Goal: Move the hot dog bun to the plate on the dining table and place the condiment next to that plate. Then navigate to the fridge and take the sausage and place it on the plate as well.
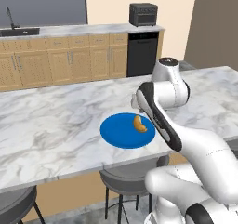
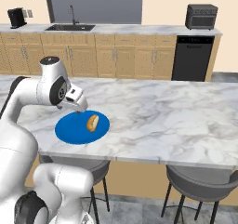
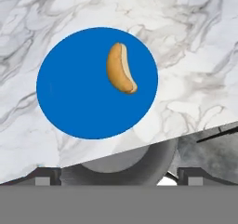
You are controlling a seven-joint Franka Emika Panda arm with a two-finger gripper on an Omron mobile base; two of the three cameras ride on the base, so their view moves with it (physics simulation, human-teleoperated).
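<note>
While resting on the large flat round bright-blue plate (image 1: 122, 134), lies curved on its side: small golden-tan hot dog bun (image 3: 121, 68), lighter along one long edge, toward one side of the plate rather than at its middle, touching nothing but the blue surface. Sits flat on the long white, grey-veined marble dining table (image 1: 51, 118), that plate, close to the table's near edge. Hangs above the plate near the bun, apart from it: white arm's two-finger gripper (image 2: 76, 108), jaws spread wide, holding nothing, small dark fingertips (image 3: 46, 176) far apart at the bottom of the hand view. Tucked under the table edge just below the plate: round grey stool (image 1: 132, 174) on thin dark legs; a second grey stool (image 2: 200, 183) further along the same edge, well apart from the plate. Beyond the plate, across the table and the floor behind it: run of light wooden cabinets with drawers (image 2: 116, 56) under a pale marble counter, a black dishwasher front (image 2: 191, 58) set into that run, a dark boxy toaster oven (image 2: 201, 16) on the counter above it, a sink with a dark tap (image 2: 71, 25) further along, and a small black coffee machine (image 2: 16, 17) at the far end of the counter.
</note>
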